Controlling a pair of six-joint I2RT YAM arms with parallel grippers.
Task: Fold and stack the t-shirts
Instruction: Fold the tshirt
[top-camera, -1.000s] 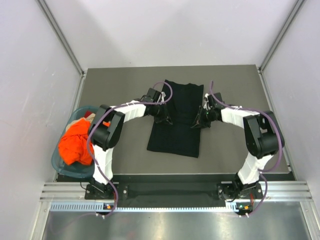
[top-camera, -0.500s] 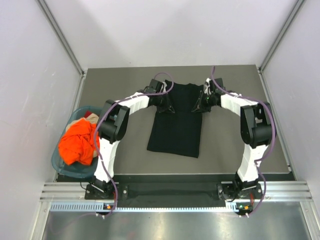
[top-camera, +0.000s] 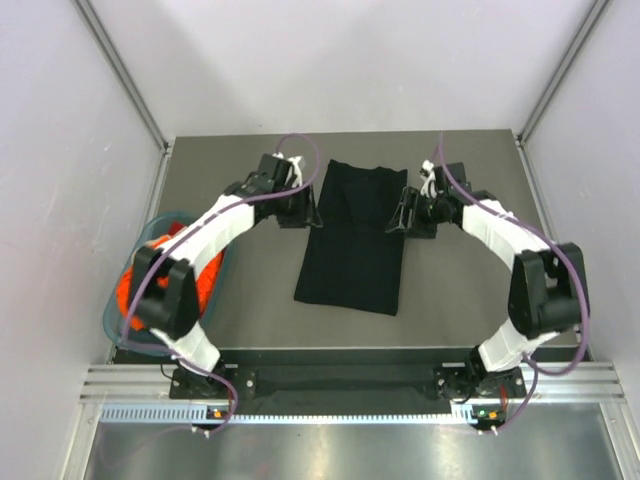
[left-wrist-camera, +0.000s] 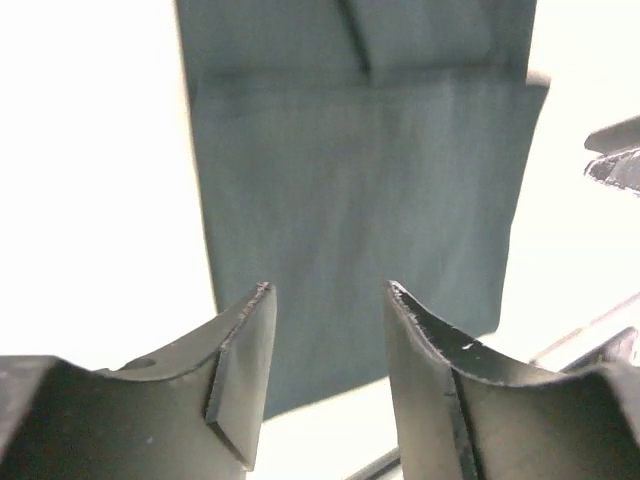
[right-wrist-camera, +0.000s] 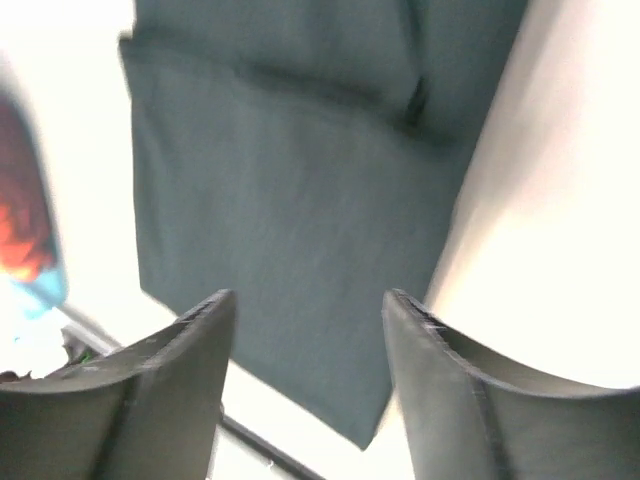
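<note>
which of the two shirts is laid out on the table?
The black t-shirt, flat in a long strip on the table; the orange t-shirt is bunched up in the teal basket at the left edge.

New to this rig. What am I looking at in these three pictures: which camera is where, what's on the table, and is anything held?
Two small robot arms are bolted at the near edge of a table. The wide picture comes from a fixed camera above and behind them, so the left arm is on the left. The other two pictures come from cameras on the wrists, each looking past its own two fingers.

A black t-shirt lies flat on the table, folded into a narrow rectangle. The left gripper and the right gripper sit at its two sides, near the far end. Both are open and hold nothing; in the wrist views the shirt shows beyond the gap between the fingers.

An orange t-shirt sits bunched in a teal basket at the table's left edge, partly hidden by the left arm.
</note>
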